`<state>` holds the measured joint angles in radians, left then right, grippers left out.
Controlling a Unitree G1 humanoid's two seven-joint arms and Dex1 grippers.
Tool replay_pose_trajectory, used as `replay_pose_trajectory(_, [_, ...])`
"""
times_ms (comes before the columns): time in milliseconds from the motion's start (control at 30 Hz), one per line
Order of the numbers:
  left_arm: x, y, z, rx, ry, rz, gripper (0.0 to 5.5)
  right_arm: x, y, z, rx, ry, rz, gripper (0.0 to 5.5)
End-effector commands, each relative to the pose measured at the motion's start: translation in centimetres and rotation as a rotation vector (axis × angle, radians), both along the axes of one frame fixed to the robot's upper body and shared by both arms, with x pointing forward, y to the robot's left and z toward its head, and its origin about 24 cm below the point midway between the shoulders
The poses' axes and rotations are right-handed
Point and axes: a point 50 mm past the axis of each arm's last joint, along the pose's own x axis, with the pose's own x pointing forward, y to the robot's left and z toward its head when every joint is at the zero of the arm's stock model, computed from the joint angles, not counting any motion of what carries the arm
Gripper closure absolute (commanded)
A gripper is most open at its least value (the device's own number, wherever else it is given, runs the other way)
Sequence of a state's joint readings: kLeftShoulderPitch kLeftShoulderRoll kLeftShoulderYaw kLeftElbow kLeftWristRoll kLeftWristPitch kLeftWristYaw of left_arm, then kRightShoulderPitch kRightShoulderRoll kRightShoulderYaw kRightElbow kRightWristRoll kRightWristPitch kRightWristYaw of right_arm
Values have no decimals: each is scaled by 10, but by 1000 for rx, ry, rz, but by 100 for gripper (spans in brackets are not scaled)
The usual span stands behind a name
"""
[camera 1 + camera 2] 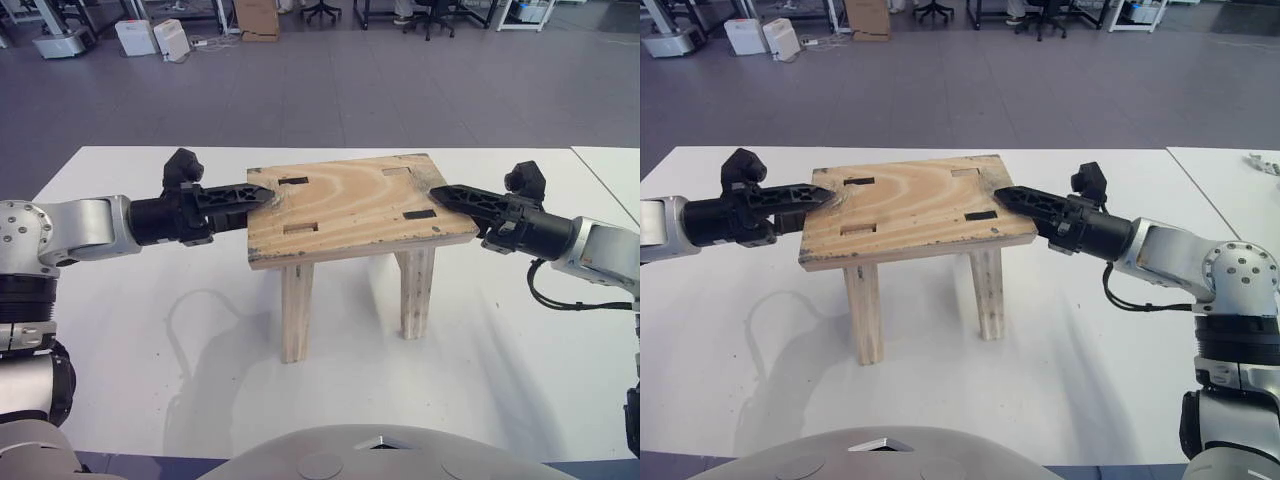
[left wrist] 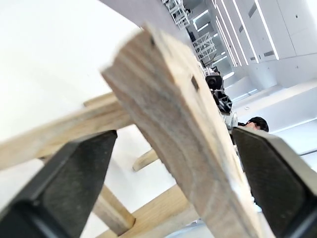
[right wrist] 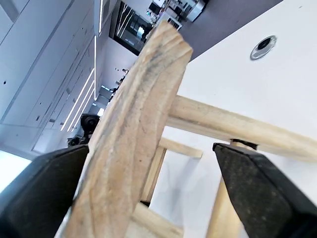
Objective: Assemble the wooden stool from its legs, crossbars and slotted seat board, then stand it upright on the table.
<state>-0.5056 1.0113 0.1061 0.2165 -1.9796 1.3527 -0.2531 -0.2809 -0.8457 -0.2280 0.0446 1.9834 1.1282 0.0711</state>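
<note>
Your left gripper [image 1: 262,195] straddled the stool's [image 1: 350,205] left seat edge, fingers spread, not clamped. The stool stood upright on the table [image 1: 130,330]. Your right gripper [image 1: 440,192] did likewise at the right edge. Judged rigid, light and smooth: pinch both seat edges.

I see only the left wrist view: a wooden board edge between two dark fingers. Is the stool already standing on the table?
Observer: Yes, the stool stands upright on the white table, legs down.
Operator: Where is the right gripper?
Observer: The right gripper is at the opposite edge of the seat board, open around it.
Operator: Can you see the seat's top?
Observer: Yes, four rectangular slots show in it.
</note>
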Motion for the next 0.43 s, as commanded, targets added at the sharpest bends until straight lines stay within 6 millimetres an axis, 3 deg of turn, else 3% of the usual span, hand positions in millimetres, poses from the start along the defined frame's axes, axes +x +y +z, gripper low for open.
replay_pose_trajectory(33, [-7,52,10,69,-97,252,53,2,-40,12,54,-120,-307,87])
replay_pose_trajectory(133, [-6,68,-23,219,-203,446,40,7,-41,11,73,-249,-415,87])
replay_pose_trajectory(200, [8,68,-42,436,-387,603,40,17,-42,-16,-116,-294,-556,87])
replay_pose_trajectory(300, [25,51,-53,656,-648,729,40,30,-58,-62,-562,-357,-806,87])
replay_pose_trajectory(433, [29,44,-90,788,-699,827,40,39,-54,-88,-726,-405,-873,87])
